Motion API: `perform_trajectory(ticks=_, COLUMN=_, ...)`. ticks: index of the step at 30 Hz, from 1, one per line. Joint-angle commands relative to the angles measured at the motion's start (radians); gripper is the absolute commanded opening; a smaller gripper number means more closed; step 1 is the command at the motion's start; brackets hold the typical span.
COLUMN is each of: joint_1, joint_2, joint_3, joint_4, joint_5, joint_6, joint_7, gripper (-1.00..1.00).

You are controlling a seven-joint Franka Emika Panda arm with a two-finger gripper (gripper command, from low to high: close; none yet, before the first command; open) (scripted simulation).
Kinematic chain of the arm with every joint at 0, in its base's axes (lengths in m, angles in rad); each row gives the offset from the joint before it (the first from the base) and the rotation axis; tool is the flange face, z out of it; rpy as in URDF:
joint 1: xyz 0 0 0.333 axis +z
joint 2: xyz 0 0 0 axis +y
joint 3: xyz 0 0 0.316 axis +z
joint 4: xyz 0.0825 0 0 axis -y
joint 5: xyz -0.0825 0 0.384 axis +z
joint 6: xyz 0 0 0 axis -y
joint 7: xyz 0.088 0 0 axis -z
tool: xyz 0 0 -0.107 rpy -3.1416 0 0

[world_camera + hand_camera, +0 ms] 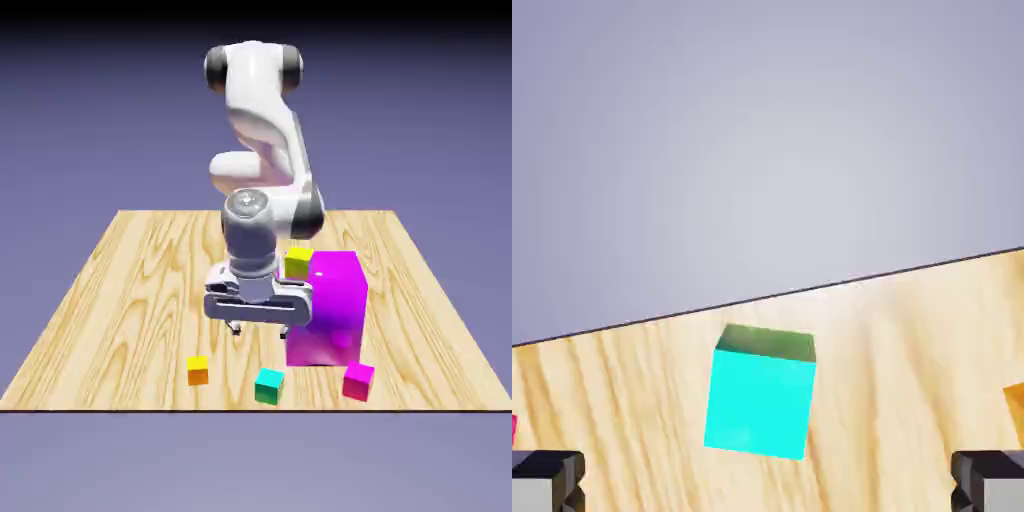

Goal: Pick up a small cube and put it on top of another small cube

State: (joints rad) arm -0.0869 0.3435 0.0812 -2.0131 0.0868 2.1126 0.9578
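Note:
The small teal cube [268, 385] lies on the wooden table near its front edge. In the hand view the teal cube [760, 392] sits centred between the two fingertips, a little ahead of them. My gripper [260, 327] hangs above the table just behind this cube, open and holding nothing; in the hand view the gripper [768, 485] has its tips wide apart at the bottom corners. The yellow-green cube [297, 262] shows at the big magenta block's upper left corner, right beside my wrist. Whether it rests on the table or against the block I cannot tell.
A big magenta block [328, 310] stands just to the exterior view's right of the gripper. A small magenta cube [358, 381] and a yellow-topped orange cube [198, 370] flank the teal cube. The table's edge [812, 290] runs close in front of the teal cube.

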Motion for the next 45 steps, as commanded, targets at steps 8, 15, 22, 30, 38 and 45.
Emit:
perform_trajectory(ticks=8, joint_1=-0.031, joint_2=0.29, joint_3=0.026, joint_4=0.253, joint_5=0.028, joint_6=-0.293, joint_7=0.069, gripper=0.0)
perform_trajectory(ticks=15, joint_1=-0.025, joint_2=0.382, joint_3=0.032, joint_4=0.186, joint_5=0.038, joint_6=-0.18, joint_7=0.069, gripper=0.0)
perform_trajectory(ticks=22, joint_1=-0.028, joint_2=0.31, joint_3=0.047, joint_4=0.283, joint_5=-0.014, joint_6=-0.331, joint_7=0.016, gripper=-1.0)
perform_trajectory(ticks=30, joint_1=0.176, joint_2=0.02, joint_3=0.033, joint_4=0.125, joint_5=-0.22, joint_6=-0.405, joint_7=-0.325, gripper=-1.0)
perform_trajectory(ticks=38, joint_1=0.38, joint_2=-0.27, joint_3=0.017, joint_4=-0.035, joint_5=-0.421, joint_6=-0.481, joint_7=-0.66, gripper=-1.0)
perform_trajectory(ticks=45, joint_1=0.571, joint_2=-0.523, joint_3=-0.034, joint_4=-0.186, joint_5=-0.534, joint_6=-0.563, joint_7=-0.875, gripper=-1.0)
